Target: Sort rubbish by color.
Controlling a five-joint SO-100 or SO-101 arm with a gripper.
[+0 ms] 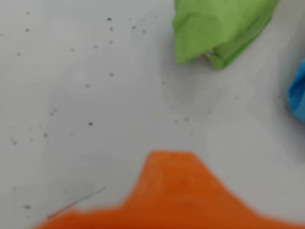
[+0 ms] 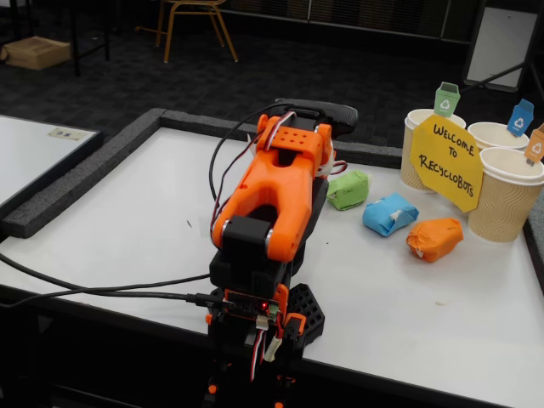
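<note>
On the white counter [image 2: 408, 314], 3 soft, light paper lumps [image 2: 389, 213] suit a mid-body pinch; gripper empty, whether open or shut unclear.

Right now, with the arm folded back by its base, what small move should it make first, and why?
Probably reach forward toward the green lump: it lies nearest the arm, with the blue lump and orange lump further right in the fixed view. In the wrist view it sits just ahead, upper right. Nothing appears held yet.
</note>
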